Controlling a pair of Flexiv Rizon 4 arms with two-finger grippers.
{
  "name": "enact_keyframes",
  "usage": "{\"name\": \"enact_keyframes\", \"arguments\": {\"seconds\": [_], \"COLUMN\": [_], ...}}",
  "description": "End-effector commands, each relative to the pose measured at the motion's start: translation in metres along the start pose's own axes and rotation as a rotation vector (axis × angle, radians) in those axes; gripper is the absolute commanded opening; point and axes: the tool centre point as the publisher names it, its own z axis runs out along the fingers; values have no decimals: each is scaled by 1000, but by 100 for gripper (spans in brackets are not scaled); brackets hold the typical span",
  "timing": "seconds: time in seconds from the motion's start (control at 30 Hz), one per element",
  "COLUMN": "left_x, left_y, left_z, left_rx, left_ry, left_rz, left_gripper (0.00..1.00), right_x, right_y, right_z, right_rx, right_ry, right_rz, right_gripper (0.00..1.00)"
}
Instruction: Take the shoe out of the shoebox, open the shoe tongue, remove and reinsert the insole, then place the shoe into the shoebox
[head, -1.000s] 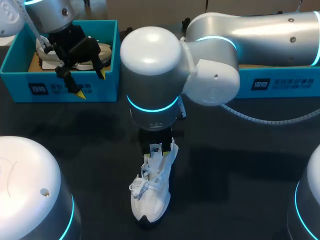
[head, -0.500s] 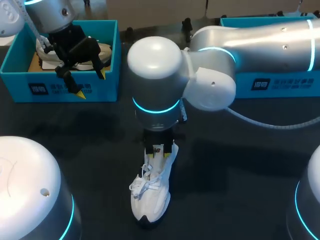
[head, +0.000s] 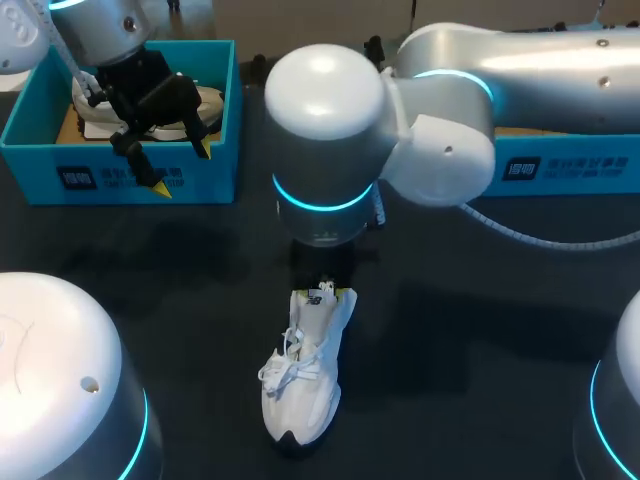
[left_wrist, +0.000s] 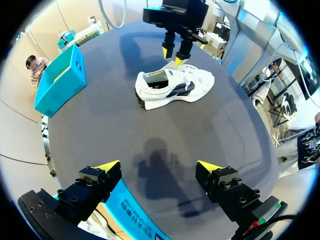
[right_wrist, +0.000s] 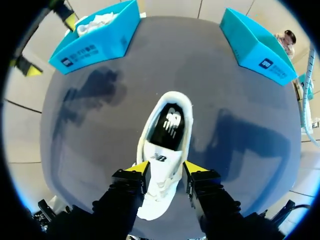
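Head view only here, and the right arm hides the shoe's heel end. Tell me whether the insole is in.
Observer: Yes. The right wrist view shows a dark insole lying inside the shoe.
Operator: Give me the right end effector's place.
Observer: The right end effector is over the tongue, between the opening and the laces.
Operator: Report the shoe's stance.
Observer: In the left wrist view it stands upright on its sole, with a dark marking on its side.

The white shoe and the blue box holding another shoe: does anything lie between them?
No. In the right wrist view, only bare dark table, with a shadow, separates the shoe from that shoebox.
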Motion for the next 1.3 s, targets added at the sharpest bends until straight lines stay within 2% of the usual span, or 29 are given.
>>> {"name": "enact_keyframes", "arguments": {"seconds": [0.03,0.1,0.17,0.3,0.43,0.47,0.5,0.83,0.9,0.97,1.3], "left_x": [1,1,1,1,1,1,1,1,1,1,1], "left_y": [0,0,0,0,0,0,0,0,0,0,0], "left_z": [0,0,0,0,0,0,0,0,0,0,0], "left_rx": [-2,-2,-2,-2,-2,-2,-2,-2,-2,-2,-2], "left_ry": [0,0,0,0,0,0,0,0,0,0,0], "left_rz": [0,0,0,0,0,0,0,0,0,0,0], "left_gripper": [100,100,100,100,100,100,100,100,100,100,100], "right_x": [-19,-22,-24,-26,-27,-26,-25,-25,-21,-22,-36], "right_y": [6,11,15,23,30,32,33,33,38,37,59], "right_z": [1,2,3,5,8,9,9,9,13,12,15], "right_rx": [29,25,21,30,48,72,131,131,134,154,61], "right_ry": [66,85,100,115,184,206,233,233,186,141,89], "right_rz": [-230,-364,-471,-621,-870,-938,-1007,-1007,-1103,-1113,-1210], "right_gripper": [49,94,100,100,100,100,100,100,100,100,100]}}
